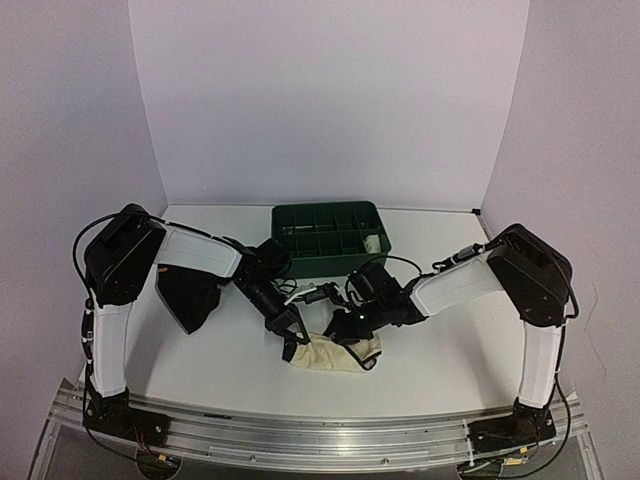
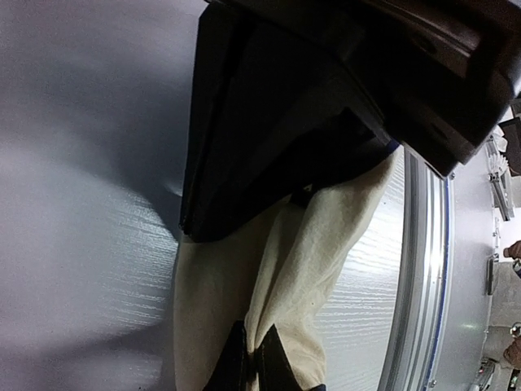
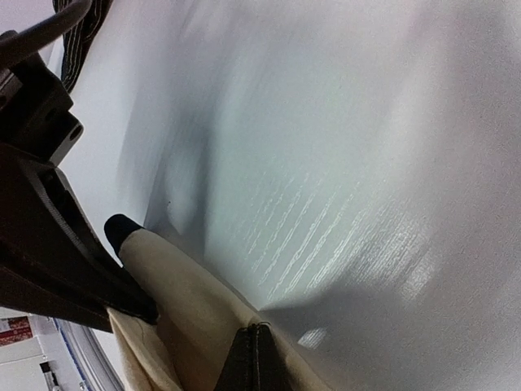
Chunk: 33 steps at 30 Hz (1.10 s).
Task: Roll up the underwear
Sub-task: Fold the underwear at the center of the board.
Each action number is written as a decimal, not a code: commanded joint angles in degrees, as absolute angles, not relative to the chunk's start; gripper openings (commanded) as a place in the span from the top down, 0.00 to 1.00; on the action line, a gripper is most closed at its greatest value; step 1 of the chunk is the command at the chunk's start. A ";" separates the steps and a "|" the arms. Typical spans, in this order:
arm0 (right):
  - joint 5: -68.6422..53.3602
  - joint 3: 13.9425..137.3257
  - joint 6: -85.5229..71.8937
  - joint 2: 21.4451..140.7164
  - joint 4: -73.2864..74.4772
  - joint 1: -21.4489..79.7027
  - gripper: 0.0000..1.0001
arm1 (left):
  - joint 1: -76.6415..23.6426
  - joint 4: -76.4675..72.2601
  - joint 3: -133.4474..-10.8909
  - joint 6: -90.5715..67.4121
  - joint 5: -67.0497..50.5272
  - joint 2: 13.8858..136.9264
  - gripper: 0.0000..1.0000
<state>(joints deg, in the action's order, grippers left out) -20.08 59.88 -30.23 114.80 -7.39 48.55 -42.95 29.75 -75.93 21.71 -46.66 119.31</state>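
At the near middle of the worktop (image 1: 450,345), gripping the cream underwear (image 1: 335,356) with left tool (image 2: 252,362) and right tool (image 3: 254,358) both clenched on its cloth: soft, light, limp, probably quick to sag, so best pinched along the dark edging (image 3: 122,230).

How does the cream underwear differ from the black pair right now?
The cream underwear is bunched, pinched by the left gripper and right gripper; the black underwear lies spread flat, untouched. Cream sits centre-front; black lies beneath the left arm. Both rest on the table.
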 commanded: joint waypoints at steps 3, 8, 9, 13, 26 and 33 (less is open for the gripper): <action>-17.11 60.36 -27.48 113.36 -1.28 48.99 1.00 | -41.85 27.10 -75.35 20.22 -42.37 119.90 1.00; -5.88 62.83 -24.38 106.34 4.19 49.01 1.00 | -41.84 27.61 -75.45 21.10 -38.81 121.38 1.00; -3.42 62.93 -23.88 104.84 4.44 49.02 1.00 | -41.84 27.75 -75.52 21.25 -38.63 121.62 1.00; 1.90 62.91 -21.88 99.56 5.00 49.24 1.00 | -41.88 27.59 -75.56 21.44 -39.11 121.94 1.00; 3.11 53.73 -27.44 96.24 -3.22 58.27 1.00 | -41.99 30.00 -81.46 25.53 -42.46 122.16 1.00; 9.86 47.61 -35.14 97.83 -5.80 57.73 1.00 | -42.85 30.57 -81.02 26.83 -43.50 122.36 0.96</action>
<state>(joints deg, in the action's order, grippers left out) 5.43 49.77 -28.86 97.62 -2.34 58.57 -42.22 29.19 -79.53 24.71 -41.97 121.86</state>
